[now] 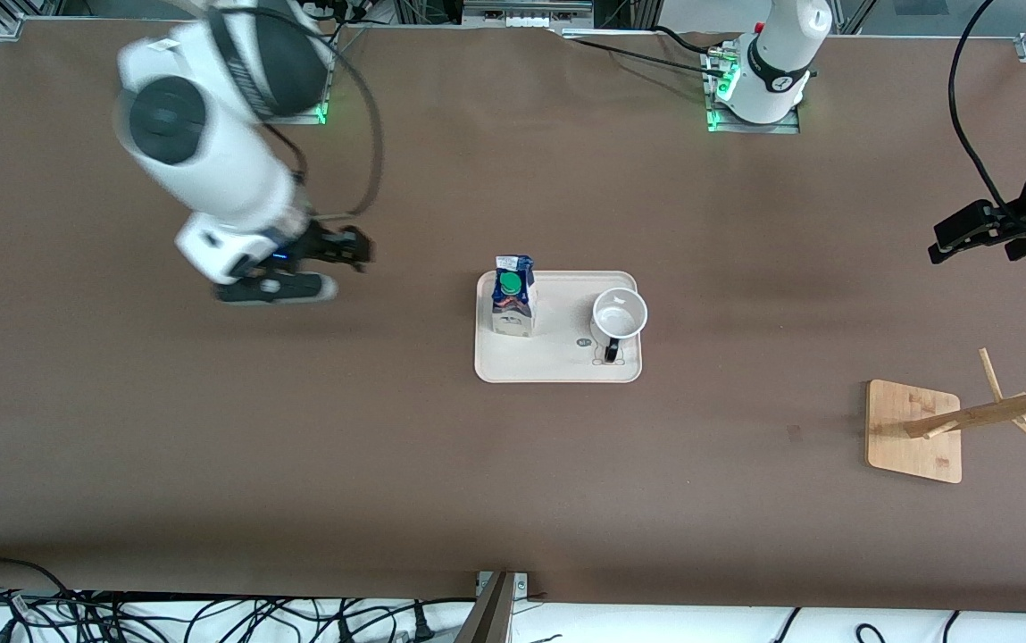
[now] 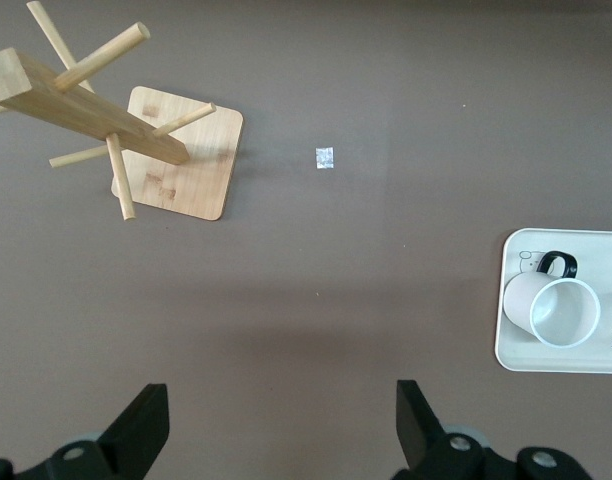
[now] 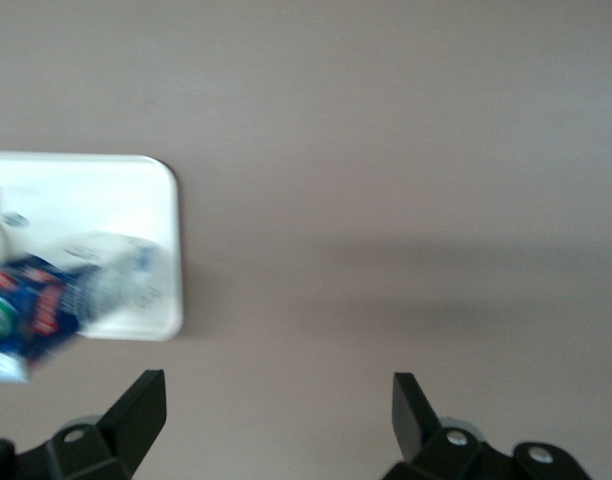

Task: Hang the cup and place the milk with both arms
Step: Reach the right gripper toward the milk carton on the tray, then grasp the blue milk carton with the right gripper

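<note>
The milk [image 1: 513, 306] stands upright beside the cup [image 1: 619, 314], whose handle faces the front camera, both pincers [image 2: 283, 425] [image 3: 278, 415] released.

Even, bright overhead light. The right arm [image 1: 209, 134] is motion-blurred; the right wrist view is smeared, the milk [image 3: 46, 305] streaked. Soft, broad shadows lie on the surface [image 2: 386, 330] ahead of the fingers [image 2: 416, 415].

No legible text anywhere. Milk [image 1: 513, 304] had print on its dk blue top & white sides, too small/blurred to read. Tray [image 1: 557, 364] carried a small dark mark beside the cup [image 1: 619, 314], unreadable. Small white tag [image 2: 325, 158] on surface near the wooden rack [image 2: 176, 165]: no readable marks.
</note>
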